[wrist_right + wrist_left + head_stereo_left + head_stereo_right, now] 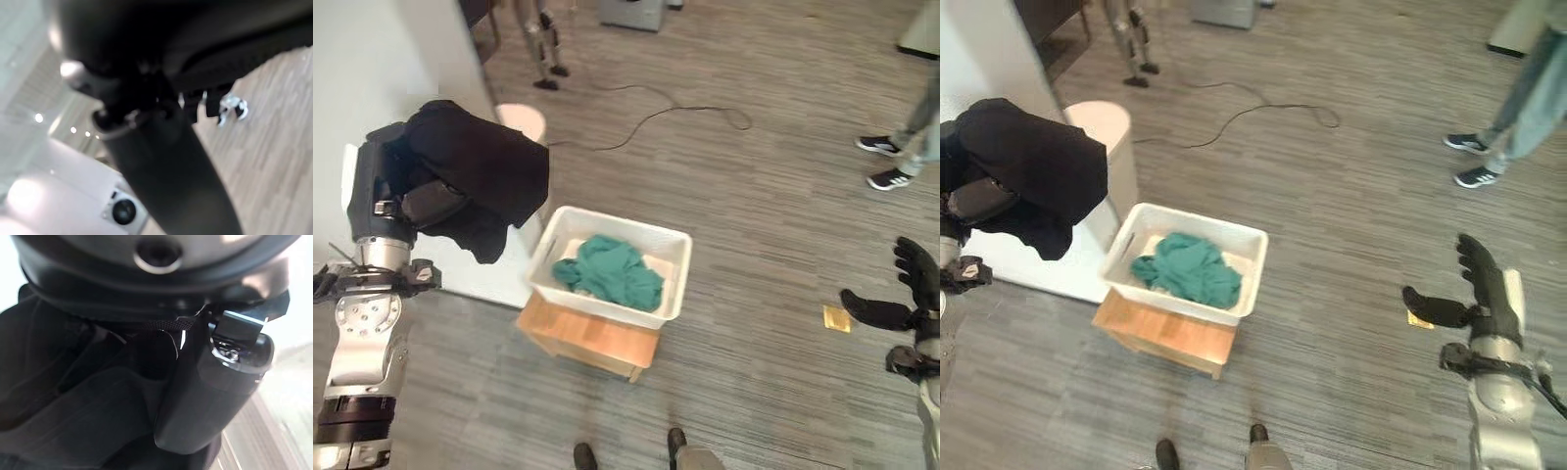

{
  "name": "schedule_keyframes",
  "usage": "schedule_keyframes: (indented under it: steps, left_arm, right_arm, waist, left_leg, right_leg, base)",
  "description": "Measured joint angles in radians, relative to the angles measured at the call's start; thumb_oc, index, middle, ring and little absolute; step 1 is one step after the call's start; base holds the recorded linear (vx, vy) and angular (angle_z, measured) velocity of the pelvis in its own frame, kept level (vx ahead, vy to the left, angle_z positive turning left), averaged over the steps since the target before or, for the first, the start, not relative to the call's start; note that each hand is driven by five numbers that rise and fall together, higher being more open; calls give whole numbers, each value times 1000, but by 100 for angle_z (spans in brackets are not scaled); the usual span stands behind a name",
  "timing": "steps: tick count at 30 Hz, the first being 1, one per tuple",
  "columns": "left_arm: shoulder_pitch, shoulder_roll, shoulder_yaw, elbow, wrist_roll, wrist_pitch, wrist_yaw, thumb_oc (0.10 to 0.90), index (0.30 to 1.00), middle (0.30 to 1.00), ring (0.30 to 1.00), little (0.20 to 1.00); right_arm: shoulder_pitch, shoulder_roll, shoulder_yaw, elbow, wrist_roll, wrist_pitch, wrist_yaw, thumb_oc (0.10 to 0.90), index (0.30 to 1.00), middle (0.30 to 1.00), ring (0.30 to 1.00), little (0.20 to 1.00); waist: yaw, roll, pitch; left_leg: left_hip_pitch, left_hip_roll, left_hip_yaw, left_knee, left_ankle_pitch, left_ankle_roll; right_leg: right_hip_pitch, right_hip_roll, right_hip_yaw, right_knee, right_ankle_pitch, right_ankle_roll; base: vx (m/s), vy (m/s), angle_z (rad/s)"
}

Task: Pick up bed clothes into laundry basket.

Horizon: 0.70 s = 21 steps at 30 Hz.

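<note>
Currently, left robot hand (pixel 406 201): raised at the left of the scene, with a black garment (pixel 480 166) draped over it; the cloth covers most of the fingers, so how far they are curled cannot be told from the head views, while the wrist view shows dark folds bunched against the palm and thumb.
Black garment: carried clear of the floor, its loose end hanging down just left of the basket and in front of the white panel; judged soft, light and limp, so it is expected to sag and swing, not hold a shape.
Hold point: a bunched middle fold is judged the safest place to be gripped, since an edge or corner is likely to slip out and let the rest trail.
Handling risk: nothing fragile is involved; the hanging end could be caught on the basket rim if it is lowered too near the wall.
Laundry basket (pixel 677 284): white, open-topped, set on a low wooden stool (pixel 587 338) in the middle of the scene.
Green cloth (pixel 612 272): crumpled inside the basket, soft and loosely heaped, with room left beside it.
Floor (pixel 754 196): grey planks, crossed by a thin dark cord (pixel 651 113) beyond the basket.
Bystander's shoes (pixel 891 162): seen at the far right edge, well apart from the basket.
Right robot hand (pixel 1479 294): held out at the right with fingers spread straight, nothing in it, well apart from the basket.
</note>
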Motion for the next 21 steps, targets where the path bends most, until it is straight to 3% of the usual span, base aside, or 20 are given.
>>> schedule_keyframes:
  steps: [2,3,6,7,9,10,12,13,15,17,21]
  left_arm:
    - [-44,-29,-82,1,-1,0,-27,400,300,300,300,300]
    - [-85,-73,-137,5,-13,1,-34,400,300,300,300,300]
    - [-147,-123,-234,9,-42,18,-47,400,300,300,300,300]
    - [-160,-130,-264,21,-48,30,-52,400,300,300,300,300]
    - [-176,-129,-294,58,-57,52,-59,400,300,300,300,300]
    - [-176,-129,-295,63,-57,60,-59,400,300,300,300,300]
    - [-185,-129,-302,100,-59,75,-58,400,300,300,300,300]
    - [-188,-129,-303,116,-60,79,-59,400,300,300,300,300]
    - [-193,-121,-301,154,-61,81,-52,400,300,300,300,300]
    - [-198,-121,-302,191,-61,85,-51,400,300,300,300,300]
    - [-200,-116,-301,205,-14,89,-18,400,300,300,300,300]
  right_arm:
    - [1,-20,4,1,0,2,4,800,900,900,900,900]
    - [0,-35,17,6,0,4,5,800,900,900,900,900]
    - [-1,-36,37,10,1,4,20,800,900,900,900,900]
    - [-6,-36,50,19,2,3,20,800,900,900,900,900]
    - [-19,-38,93,23,6,6,32,800,900,900,900,900]
    - [-20,-41,89,17,8,5,34,800,900,900,900,900]
    - [-47,-57,72,35,10,9,35,800,900,900,900,900]
    - [-52,-66,65,43,11,11,35,800,900,900,900,900]
    - [-46,-65,58,51,11,11,36,800,900,900,900,900]
    - [-28,-65,29,72,11,13,34,800,900,900,900,900]
    - [45,-61,14,108,11,33,29,800,900,900,900,900]
  waist:
    - [-7,30,-24]
    - [-7,59,-38]
    - [-27,44,-35]
    - [-39,32,-29]
    - [-20,-36,-6]
    - [-22,-50,-1]
    - [-31,-46,-1]
    - [-43,-31,-6]
    - [-34,-41,-11]
    - [-75,-45,-14]
    - [-94,-44,-15]
  left_leg:
    - [-3,-6,-49,-77,15,-36]
    - [-8,15,-30,-72,34,-65]
    - [-5,32,-41,-67,45,-78]
    - [-3,37,-72,-43,46,-78]
    - [-50,26,-257,70,18,-89]
    - [-49,14,-320,38,-11,-107]
    - [-62,-3,-367,-67,-19,-122]
    - [-76,-3,-364,-71,2,-96]
    - [-58,0,-323,-73,48,-79]
    - [-60,-20,-311,-72,56,-59]
    - [-58,-50,-298,-71,55,-44]
  right_leg:
    - [12,26,14,-53,16,-10]
    - [20,63,22,-84,34,-18]
    - [39,78,25,-128,68,-32]
    - [43,83,29,-132,77,-39]
    - [41,60,98,-108,80,-46]
    - [41,53,119,-112,81,-47]
    - [36,67,165,-127,82,-43]
    - [40,89,192,-148,84,-38]
    - [40,86,218,-155,89,-22]
    - [38,65,216,-154,88,-2]
    - [33,41,214,-154,97,11]
  base:
    - [-89,-190,-26]
    - [-75,-191,-26]
    - [-73,-144,-19]
    - [-148,-126,-47]
    - [-102,-70,-71]
    - [-28,-16,-47]
    - [48,20,-65]
    - [98,74,-87]
    - [73,114,-70]
    - [42,106,-17]
    - [44,119,-7]
